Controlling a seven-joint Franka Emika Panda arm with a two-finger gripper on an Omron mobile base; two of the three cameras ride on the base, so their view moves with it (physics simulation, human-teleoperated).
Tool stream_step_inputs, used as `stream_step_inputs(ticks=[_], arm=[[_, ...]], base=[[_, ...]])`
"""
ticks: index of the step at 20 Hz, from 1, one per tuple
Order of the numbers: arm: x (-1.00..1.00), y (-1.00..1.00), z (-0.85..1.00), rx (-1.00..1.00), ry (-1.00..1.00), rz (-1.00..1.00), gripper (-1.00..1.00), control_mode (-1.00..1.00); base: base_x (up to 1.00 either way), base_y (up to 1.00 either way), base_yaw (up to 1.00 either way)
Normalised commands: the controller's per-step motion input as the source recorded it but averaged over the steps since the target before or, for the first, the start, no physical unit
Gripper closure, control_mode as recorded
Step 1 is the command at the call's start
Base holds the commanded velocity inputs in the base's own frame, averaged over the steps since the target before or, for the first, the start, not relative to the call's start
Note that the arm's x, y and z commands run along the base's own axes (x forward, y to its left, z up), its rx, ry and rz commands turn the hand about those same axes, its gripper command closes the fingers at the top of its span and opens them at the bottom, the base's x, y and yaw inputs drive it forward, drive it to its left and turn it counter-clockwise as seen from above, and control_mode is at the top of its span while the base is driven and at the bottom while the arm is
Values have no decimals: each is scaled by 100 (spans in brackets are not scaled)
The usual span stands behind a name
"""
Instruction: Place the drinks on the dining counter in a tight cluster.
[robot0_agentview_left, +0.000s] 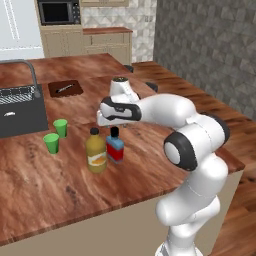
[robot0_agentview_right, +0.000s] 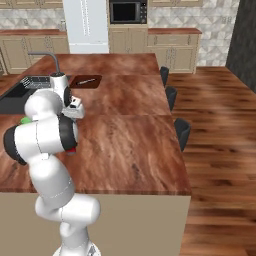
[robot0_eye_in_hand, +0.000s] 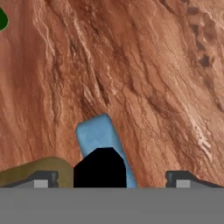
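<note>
My gripper (robot0_eye_in_hand: 111, 179) released, jaws wide, blue flask (robot0_eye_in_hand: 103, 151) directly below between my fingertips, amber bottle (robot0_eye_in_hand: 35, 168) just beside.

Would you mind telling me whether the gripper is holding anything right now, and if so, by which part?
Nothing is held. The gripper stands open above the blue flask, its fingertips apart on either side of the black cap.

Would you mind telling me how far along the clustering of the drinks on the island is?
Done: the amber bottle and the blue flask stand side by side on the dining counter. In hand: nothing; the gripper hangs open above the flask. Left: no more drinks to place.
</note>
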Motion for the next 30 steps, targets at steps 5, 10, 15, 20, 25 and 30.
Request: stream_step_inputs(ticks=[5, 10, 15, 20, 25, 30], arm=[[-37, -18, 70, 0, -9, 2, -100, -100], [-98, -47, 9, 1, -11, 0, -100, -100], [-100, -51, 23, 1, -16, 1, -100, -100], [-100, -27, 41, 5, -13, 4, -100, -100], [-85, -10, 32, 4, -11, 8, -100, -100], [-16, -3, 21, 0, -2, 5, -100, -100]], base=[[0, 0, 0], [0, 0, 0], [0, 0, 0], [0, 0, 0], [0, 0, 0], [0, 0, 0]])
